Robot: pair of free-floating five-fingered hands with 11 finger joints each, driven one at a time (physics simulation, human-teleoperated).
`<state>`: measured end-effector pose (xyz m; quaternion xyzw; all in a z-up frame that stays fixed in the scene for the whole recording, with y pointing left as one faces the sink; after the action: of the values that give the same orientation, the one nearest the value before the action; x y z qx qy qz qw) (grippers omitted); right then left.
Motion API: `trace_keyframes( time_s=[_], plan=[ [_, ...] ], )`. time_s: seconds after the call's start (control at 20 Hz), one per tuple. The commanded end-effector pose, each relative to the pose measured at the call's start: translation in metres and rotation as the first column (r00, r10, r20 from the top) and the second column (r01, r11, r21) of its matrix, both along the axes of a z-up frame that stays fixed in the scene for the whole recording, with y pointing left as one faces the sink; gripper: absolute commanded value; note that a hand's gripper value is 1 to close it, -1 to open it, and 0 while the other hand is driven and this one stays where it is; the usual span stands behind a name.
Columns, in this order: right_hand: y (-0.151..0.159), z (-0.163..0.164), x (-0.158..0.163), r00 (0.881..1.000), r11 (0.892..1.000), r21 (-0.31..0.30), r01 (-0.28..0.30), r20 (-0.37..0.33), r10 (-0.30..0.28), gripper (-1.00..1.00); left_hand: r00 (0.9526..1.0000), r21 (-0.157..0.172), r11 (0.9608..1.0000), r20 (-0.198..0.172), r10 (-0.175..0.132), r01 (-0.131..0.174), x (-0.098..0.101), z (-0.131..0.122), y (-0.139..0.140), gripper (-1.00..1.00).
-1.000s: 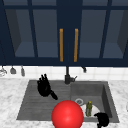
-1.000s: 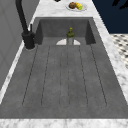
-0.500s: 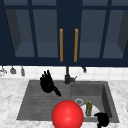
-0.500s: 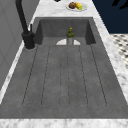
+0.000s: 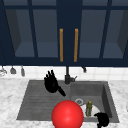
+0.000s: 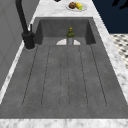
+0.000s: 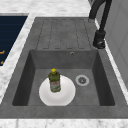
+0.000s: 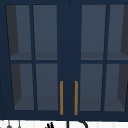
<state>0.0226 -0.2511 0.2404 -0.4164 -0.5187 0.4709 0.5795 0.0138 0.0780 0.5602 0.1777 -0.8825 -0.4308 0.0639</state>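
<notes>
My left hand [image 5: 51,82] floats above the sink's ribbed drainboard [image 5: 37,102], just left of the black faucet [image 5: 67,76]. Its fingers are straight and point up, holding nothing, and its fingertips [image 8: 50,124] show at the upper view's bottom edge. My right hand [image 5: 102,119] hangs at the basin's front right corner, close to the white plate [image 5: 96,110]. A green bottle [image 5: 89,108] with a yellow cap stands upright on that plate [image 7: 65,96] in the basin, also seen as the bottle [image 7: 54,80] from the right. A red ball [image 5: 67,114] shows before the sink's front edge.
The drain [image 7: 82,80] lies behind the plate in the basin. A dish of fruit [image 6: 76,6] sits on the marble counter beyond the basin. Dark blue glass-door cabinets with orange handles [image 8: 61,97] hang above. Utensils [image 5: 13,70] hang on the wall at left.
My left hand has drifted slightly to the right and up, toward the faucet. The right hand, ball, bottle and plate have not moved.
</notes>
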Motion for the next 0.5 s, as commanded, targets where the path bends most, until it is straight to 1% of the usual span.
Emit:
trace_keyframes(
  time_s=[0.0, 0.1, 0.45],
  plan=[
    [0.0, 0.0, 0.0, 1.0, 1.0, 0.0, 0.0, 0.0, 0.0, 0.0, 0.999, -0.125, 0.9914, 0.015, 0.042, -0.04, 0.0, 0.0, 0.0, -1.0],
    [0.0, 0.0, 0.0, 1.0, 1.0, 0.0, 0.0, 0.0, 0.0, 0.0, 0.9984, -0.129, 0.9903, 0.014, 0.054, -0.052, -0.0001, 0.0001, -0.0008, -1.0],
    [0.0, 0.0, 0.0, 1.0, 1.0, 0.0, 0.0, 0.0, 0.0, 0.0, 0.9982, -0.142, 0.9885, 0.02, 0.057, -0.053, 0.0001, 0.0006, -0.0014, -1.0]
  ],
)
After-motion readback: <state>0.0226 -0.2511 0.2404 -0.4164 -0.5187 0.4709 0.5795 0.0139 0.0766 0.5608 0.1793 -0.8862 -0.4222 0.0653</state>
